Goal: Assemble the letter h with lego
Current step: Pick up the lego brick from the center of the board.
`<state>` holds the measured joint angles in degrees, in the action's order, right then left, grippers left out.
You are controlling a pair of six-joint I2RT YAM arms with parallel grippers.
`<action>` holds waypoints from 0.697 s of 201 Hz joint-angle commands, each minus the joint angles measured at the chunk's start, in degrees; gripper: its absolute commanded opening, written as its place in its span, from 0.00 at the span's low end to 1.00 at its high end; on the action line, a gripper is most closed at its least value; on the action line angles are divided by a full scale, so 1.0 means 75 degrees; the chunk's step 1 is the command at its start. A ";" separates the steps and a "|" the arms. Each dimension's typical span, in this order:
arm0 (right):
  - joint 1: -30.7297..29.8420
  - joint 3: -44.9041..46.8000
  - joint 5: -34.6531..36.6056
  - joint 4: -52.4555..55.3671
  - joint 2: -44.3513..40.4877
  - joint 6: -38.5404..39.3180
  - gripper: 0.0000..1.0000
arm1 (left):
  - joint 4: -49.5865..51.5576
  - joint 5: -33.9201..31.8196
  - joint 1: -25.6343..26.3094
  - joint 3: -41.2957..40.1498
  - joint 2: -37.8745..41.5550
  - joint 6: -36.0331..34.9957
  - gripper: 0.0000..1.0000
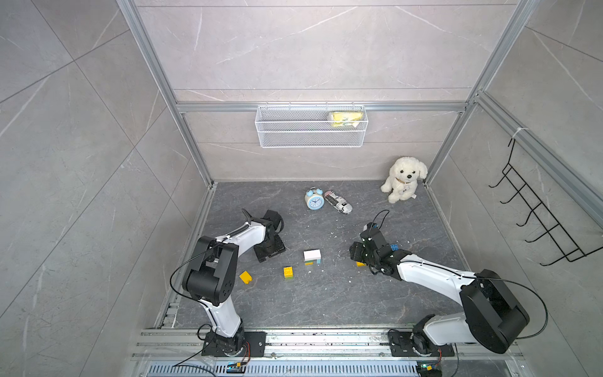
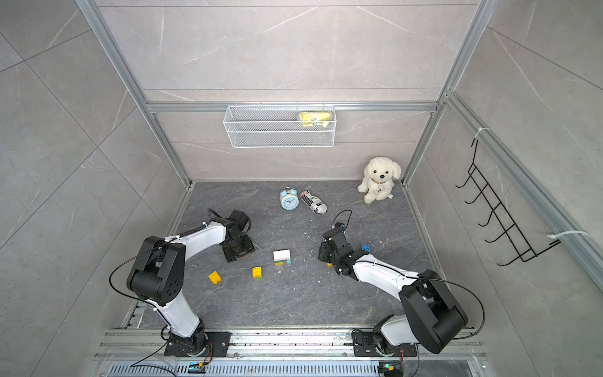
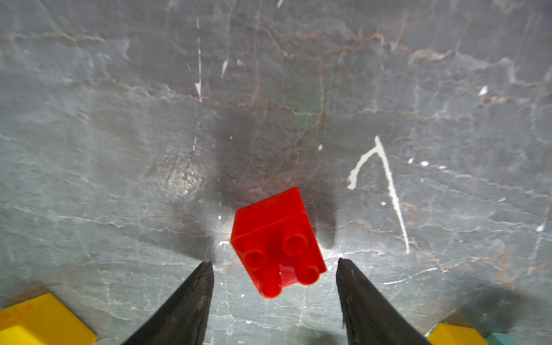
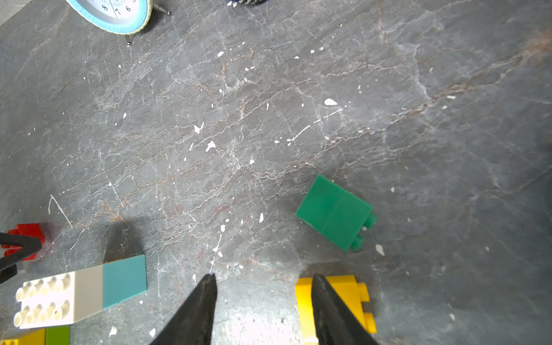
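Your left gripper (image 3: 274,262) stands open around a red lego brick (image 3: 273,239).
The brick lies on the table (image 3: 119,149) between the spread jaws, touching neither. Mid-table in both top views sits a white-topped stack (image 1: 312,255). Your right gripper (image 4: 264,276) gapes empty, a yellow brick (image 4: 349,301) just beside one jaw.

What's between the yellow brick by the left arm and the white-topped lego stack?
A yellow-on-green brick pair stands roughly between that yellow brick and the white-topped stack, in both top views.
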<state>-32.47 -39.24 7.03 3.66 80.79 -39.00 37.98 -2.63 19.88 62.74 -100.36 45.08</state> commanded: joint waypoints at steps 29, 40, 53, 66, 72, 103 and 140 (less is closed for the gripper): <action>0.0034 -0.0187 0.0094 0.0141 0.0032 0.0115 0.54 | 0.0116 -0.0059 -0.0049 0.0551 -0.0285 0.0658 0.64; 0.0040 -0.0193 0.0098 0.0141 0.0012 0.0122 0.54 | 0.0110 -0.0095 -0.0048 0.0593 -0.0318 0.0680 0.61; 0.0039 -0.0193 0.0108 0.0151 0.0009 0.0126 0.54 | 0.0139 -0.0156 -0.0049 0.0637 -0.0383 0.0724 0.59; 0.0034 -0.0192 0.0115 0.0156 -0.0003 0.0126 0.54 | 0.0160 -0.0148 -0.0049 0.0695 -0.0477 0.0704 0.57; 0.0040 -0.0193 0.0123 0.0156 -0.0003 0.0123 0.54 | 0.0194 -0.0139 -0.0049 0.0743 -0.0524 0.0693 0.55; 0.0038 -0.0193 0.0130 0.0168 -0.0037 0.0126 0.54 | 0.0163 -0.0100 -0.0044 0.0774 -0.0686 0.0669 0.51; 0.0039 -0.0193 0.0147 0.0164 -0.0038 0.0126 0.54 | 0.0175 -0.0164 -0.0044 0.0741 -0.0711 0.0606 0.46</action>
<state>-32.47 -39.42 7.05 3.66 80.79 -38.98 38.09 -2.98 19.84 67.26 -105.36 49.32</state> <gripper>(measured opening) 0.541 0.472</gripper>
